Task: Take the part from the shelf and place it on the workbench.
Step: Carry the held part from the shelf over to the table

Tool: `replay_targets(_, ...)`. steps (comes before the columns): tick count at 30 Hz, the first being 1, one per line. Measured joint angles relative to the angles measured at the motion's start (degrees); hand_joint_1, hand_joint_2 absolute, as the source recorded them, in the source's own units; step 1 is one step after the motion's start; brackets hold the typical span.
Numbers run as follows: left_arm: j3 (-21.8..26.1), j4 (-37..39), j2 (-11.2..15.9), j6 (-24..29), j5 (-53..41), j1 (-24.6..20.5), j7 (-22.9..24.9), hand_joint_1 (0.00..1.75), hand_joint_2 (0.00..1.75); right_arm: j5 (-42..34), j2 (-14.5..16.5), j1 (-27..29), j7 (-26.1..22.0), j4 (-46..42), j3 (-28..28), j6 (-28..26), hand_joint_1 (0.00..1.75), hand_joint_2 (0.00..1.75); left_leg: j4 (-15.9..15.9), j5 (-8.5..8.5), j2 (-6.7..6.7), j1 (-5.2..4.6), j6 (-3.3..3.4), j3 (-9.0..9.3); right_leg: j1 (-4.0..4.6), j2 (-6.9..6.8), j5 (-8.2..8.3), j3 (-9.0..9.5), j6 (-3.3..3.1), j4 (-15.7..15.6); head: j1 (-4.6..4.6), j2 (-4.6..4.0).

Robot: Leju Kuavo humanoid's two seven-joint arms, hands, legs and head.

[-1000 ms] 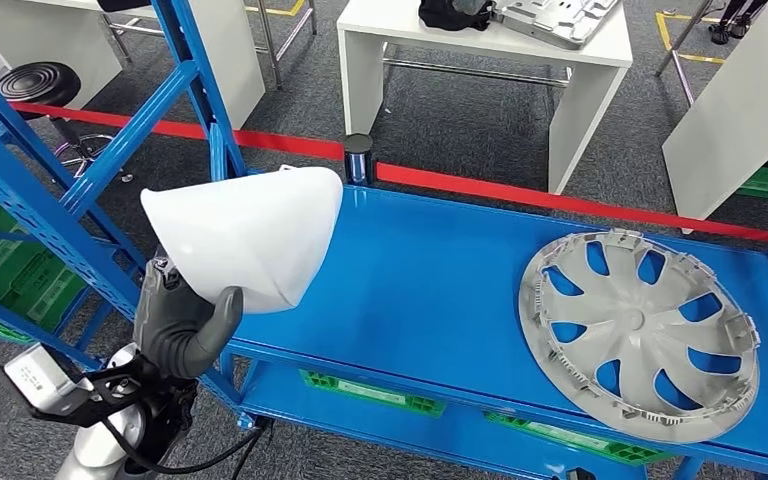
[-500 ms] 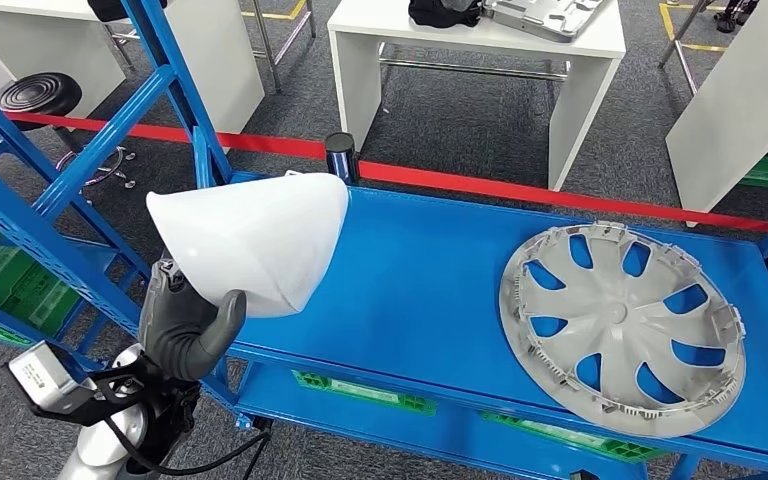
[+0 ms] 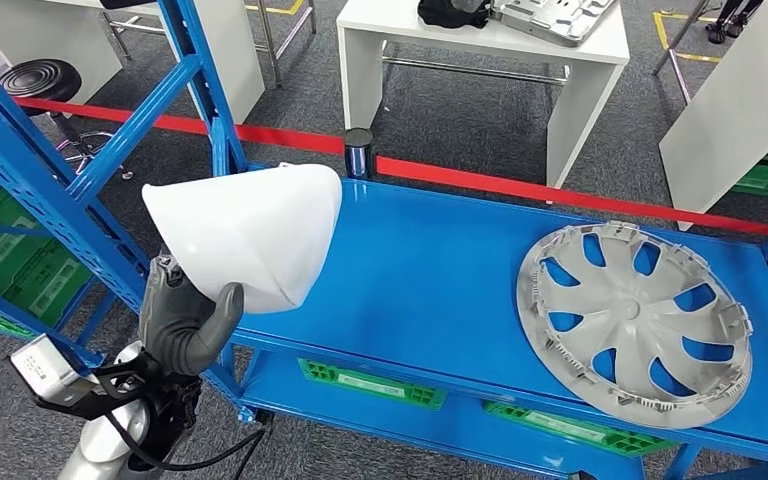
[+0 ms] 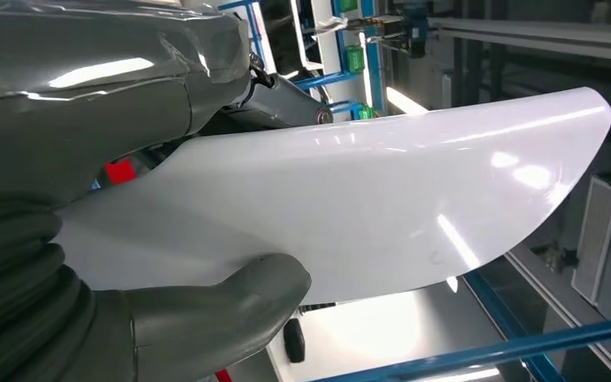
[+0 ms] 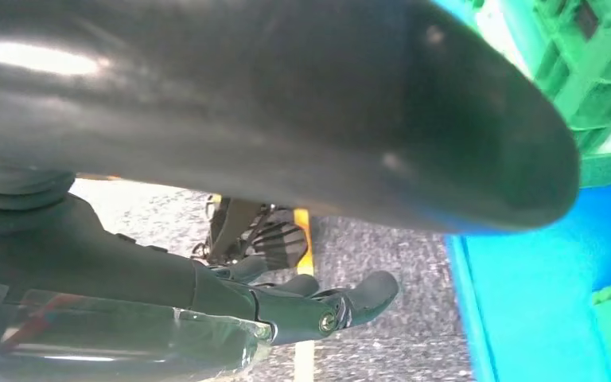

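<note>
Part [image 3: 245, 235] white, curved, gripped by left hand [image 3: 182, 322], thumb under its edge, above the blue shelf [image 3: 430, 280] left end | right hand [image 5: 310, 306] fingers spread, holding nothing | wheel cover [image 3: 633, 322] flat on shelf's right

Left arm comes up from the lower left, wrist raised, and the left hand [image 3: 185, 325] grips the white part [image 3: 245, 235], thick grey thumb [image 4: 207, 314] pressed against its near face, fingers behind it. The right hand [image 5: 310, 306] hangs low, its dark fingers [image 5: 366, 294] loosely extended, holding nothing.
</note>
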Motion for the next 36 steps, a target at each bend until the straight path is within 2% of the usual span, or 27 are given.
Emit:
replay_targets(1,0.0,0.1,0.0,0.0,0.0,0.0,0.0,1.68,1.75,0.0,0.0,0.1,0.0,0.0,0.0,0.0,0.0,0.0,0.1,0.1,-0.02,0.0,-0.05,-0.18,-0.06,-0.01,0.62,0.97,0.47,-1.4,0.01,0.0)
replay_targets(3,0.0,0.2,0.0,0.0,0.1,0.1,0.0,1.68,1.75,-0.1,-0.1,0.1,0.0,0.0,0.0,0.0,0.0,0.0,0.6,0.16,-0.04,-0.02,-0.23,-0.54,-0.23,-0.07,3.06,5.34,1.28,-9.2,0.02,0.0)
replay_targets(4,0.0,0.2,0.0,0.0,0.1,0.1,0.0,1.68,1.75,-0.1,-0.1,0.1,0.0,0.0,0.0,0.0,0.0,0.0,1.0,0.13,-0.05,-0.15,-0.41,-0.83,-0.23,-0.06,4.14,7.23,1.24,-12.8,0.0,0.0)
replay_targets(6,0.0,0.2,0.0,-0.1,0.1,0.2,0.0,1.68,1.75,-0.1,-0.1,0.1,0.0,0.0,0.0,0.0,0.0,0.0,1.6,0.24,-0.08,-0.36,-0.98,-1.43,-0.07,-0.01,5.11,8.72,0.56,-15.9,-0.05,0.0)
replay_targets(9,0.0,0.2,0.1,-0.1,0.1,0.5,0.0,1.68,1.75,-0.1,0.0,0.3,0.1,0.0,0.0,0.0,0.0,0.0,2.1,0.13,-0.18,-0.15,-2.01,-1.97,-0.06,-0.02,6.01,8.36,-0.67,-15.9,-0.07,0.0)
replay_targets(10,0.0,0.2,0.2,-0.1,0.1,0.6,0.0,1.68,1.75,-0.1,0.0,0.2,0.1,0.0,0.0,0.0,0.0,0.0,3.3,-1.07,-0.24,-0.01,-2.38,-2.44,-0.19,-0.06,6.34,8.16,-1.08,-16.0,-0.13,0.0)
replay_targets(12,0.1,0.2,0.3,-0.1,0.1,0.8,0.0,1.68,1.75,-0.1,0.0,0.1,0.1,-0.1,0.0,0.0,0.0,0.0,9.1,-5.6,-0.33,0.35,-3.11,-4.53,-0.26,-0.12,7.0,7.47,-1.66,-16.0,-0.29,0.0)
replay_targets(14,0.2,0.2,0.5,-0.1,0.1,1.2,0.0,1.68,1.75,-0.1,0.0,0.1,0.1,-0.1,0.0,0.1,0.0,0.0,16.3,-9.71,-0.32,0.73,-3.51,-6.77,-0.09,-0.16,7.75,6.47,-1.79,-16.0,-0.34,0.0)
replay_targets(15,0.2,0.2,0.5,-0.2,0.1,1.3,0.0,1.68,1.75,-0.1,0.0,0.1,0.1,-0.1,0.0,0.1,0.0,0.0,17.7,-10.36,-0.32,0.86,-3.56,-6.74,-0.01,-0.16,8.21,5.91,-1.75,-16.0,-0.35,0.0)
replay_targets(16,0.3,0.2,0.6,-0.2,0.1,1.4,0.0,1.68,1.75,-0.1,0.0,0.1,0.1,-0.1,0.0,0.1,0.0,0.0,16.9,-10.02,-0.32,0.93,-3.51,-5.55,0.05,-0.15,8.67,5.36,-1.66,-16.0,-0.34,0.0)
replay_targets(17,0.3,0.1,0.6,-0.2,0.1,1.5,0.0,1.68,1.75,-0.1,0.0,0.1,0.1,-0.1,0.0,0.1,0.0,0.0,13.8,-8.93,-0.32,0.96,-3.36,-3.21,0.08,-0.13,9.13,4.86,-1.54,-16.0,-0.35,0.0)
replay_targets(19,0.3,0.0,0.6,-0.2,0.1,1.5,0.0,1.68,1.75,-0.1,0.0,0.0,0.2,-0.1,0.1,0.2,0.0,0.0,5.4,-6.79,-0.35,0.81,-2.88,2.51,0.18,-0.1,10.03,4.21,-1.13,-16.0,-0.31,0.0)
replay_targets(20,0.4,-0.2,0.6,-0.3,0.1,1.5,0.0,1.68,1.75,-0.1,0.0,0.0,0.2,-0.1,0.1,0.2,0.0,0.0,2.6,-6.14,-0.37,0.6,-2.59,4.2,0.2,-0.11,10.43,4.03,-0.82,-16.1,-0.3,0.0)
replay_targets(21,0.4,-0.3,0.6,-0.3,0.1,1.5,0.0,1.68,1.75,-0.1,0.1,0.0,0.3,-0.1,0.1,0.3,0.0,0.0,1.2,-5.84,-0.38,0.31,-2.27,4.88,0.14,-0.13,10.86,3.95,-0.45,-16.1,-0.26,0.0)
replay_targets(23,0.5,-0.5,0.6,-0.3,0.1,1.6,0.0,1.68,1.75,-0.1,0.1,0.1,0.3,-0.2,0.1,0.4,0.0,0.0,0.9,-4.91,-0.36,-0.2,-1.46,4.34,-0.08,-0.17,11.85,3.83,0.4,-16.6,-0.24,0.0)
replay_targets(24,0.5,-0.5,0.5,-0.3,0.1,1.7,0.0,1.68,1.75,-0.1,0.1,0.1,0.4,-0.2,0.1,0.5,0.0,0.0,0.6,-4.14,-0.25,-0.24,-1.02,4.09,-0.21,-0.16,11.92,3.62,0.62,-16.6,-0.21,0.0)
replay_targets(25,0.5,-0.5,0.5,-0.3,0.1,1.7,0.0,1.68,1.75,-0.1,0.2,0.2,0.4,-0.1,0.1,0.5,0.0,0.0,0.2,-3.28,-0.17,-0.2,-0.56,3.67,-0.24,-0.14,11.1,3.19,0.56,-16.0,-0.16,0.0)
replay_targets(26,0.5,-0.5,0.4,-0.3,0.1,1.7,0.0,1.68,1.75,-0.1,0.2,0.3,0.4,-0.1,0.1,0.6,0.0,0.0,-0.1,-2.33,-0.08,-0.11,-0.16,3.14,-0.23,-0.13,9.23,2.44,0.24,-14.3,-0.05,0.0)
replay_targets(28,0.4,-0.5,0.3,-0.3,0.1,1.7,0.0,1.68,1.75,-0.1,0.2,0.3,0.5,-0.1,0.2,0.7,0.0,0.0,-0.3,-0.69,-0.02,-0.16,0.37,1.47,-0.27,-0.13,3.65,0.36,-0.57,-7.4,0.14,0.0)
replay_targets(29,0.4,-0.5,0.3,-0.3,0.1,1.8,0.0,1.68,1.75,-0.2,0.2,0.3,0.5,-0.1,0.2,0.7,0.0,0.0,-0.2,0.11,-0.01,-0.25,0.45,0.49,-0.29,-0.13,1.62,-0.38,-0.56,-3.7,0.19,0.0)
replay_targets(30,0.4,-0.5,0.3,-0.3,0.1,1.8,0.1,1.68,1.75,-0.2,0.1,0.3,0.5,-0.1,0.2,0.7,0.0,0.0,-0.1,0.87,0.0,-0.32,0.45,-0.6,-0.3,-0.13,0.7,-0.45,-0.23,-1.0,0.2,0.0)
replay_targets(31,0.4,-0.5,0.3,-0.3,0.1,1.9,0.1,1.68,1.75,-0.2,0.1,0.3,0.5,-0.1,0.2,0.7,0.0,0.0,0.0,1.58,0.01,-0.36,0.4,-1.66,-0.32,-0.14,0.92,0.52,0.34,-0.4,0.2,0.0)
replay_targets(32,0.4,-0.5,0.3,-0.3,0.1,1.9,0.1,1.68,1.75,-0.2,0.0,0.3,0.5,-0.1,0.2,0.7,0.0,0.0,0.1,2.25,0.0,-0.37,0.29,-2.67,-0.35,-0.15,1.76,2.48,0.93,-1.8,0.21,0.0)
replay_targets(33,0.4,-0.5,0.3,-0.3,0.1,1.9,0.1,1.68,1.75,-0.2,0.0,0.2,0.5,-0.2,0.2,0.7,0.0,0.0,0.4,2.87,-0.01,-0.37,0.12,-3.6,-0.37,-0.15,2.6,5.53,1.33,-5.3,0.21,0.0)
replay_targets(34,0.4,-0.6,0.3,-0.3,0.1,1.9,0.1,1.68,1.75,-0.2,0.0,0.1,0.5,-0.2,0.2,0.7,0.0,0.0,0.6,3.42,-0.02,-0.43,-0.13,-4.47,-0.28,-0.16,2.66,8.99,1.38,-9.8,0.22,0.0)
replay_targets(35,0.5,-0.6,0.3,-0.3,0.1,1.9,0.1,1.68,1.75,-0.2,-0.1,-0.1,0.5,-0.2,0.2,0.7,0.0,0.0,0.9,3.93,0.0,-0.47,-0.41,-5.05,-0.15,-0.13,2.46,11.53,1.17,-13.4,0.1,0.0)
replay_targets(36,0.5,-0.6,0.3,-0.3,0.1,1.9,0.1,1.68,1.75,-0.2,-0.1,-0.1,0.5,-0.2,0.2,0.7,0.0,0.0,1.1,4.4,0.05,-0.5,-0.72,-5.43,0.0,-0.07,2.02,13.14,0.83,-16.1,0.03,0.0)
